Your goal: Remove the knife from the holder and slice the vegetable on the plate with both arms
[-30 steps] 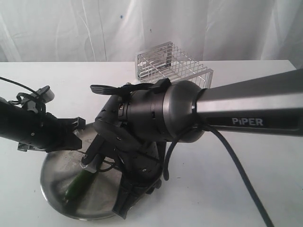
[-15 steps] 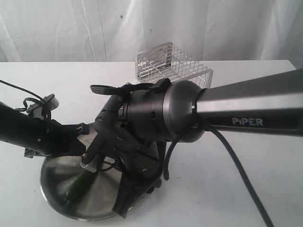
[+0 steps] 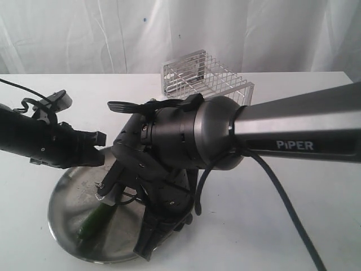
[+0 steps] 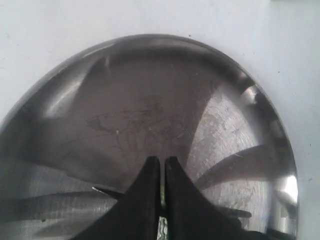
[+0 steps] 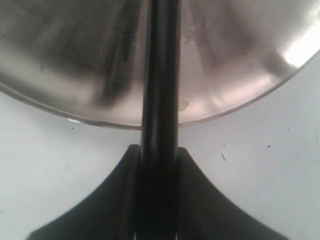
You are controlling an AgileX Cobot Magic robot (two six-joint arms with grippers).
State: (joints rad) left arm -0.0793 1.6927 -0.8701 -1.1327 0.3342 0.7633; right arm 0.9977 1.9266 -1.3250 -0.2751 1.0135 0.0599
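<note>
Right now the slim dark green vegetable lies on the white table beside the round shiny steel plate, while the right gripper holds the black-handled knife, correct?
Not quite: the exterior view shows the vegetable lying on the plate, not beside it. The right gripper does hold the knife.

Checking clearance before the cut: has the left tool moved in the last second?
Yes. In the exterior view the left tool has risen away from the plate, drifting slightly right.
</note>
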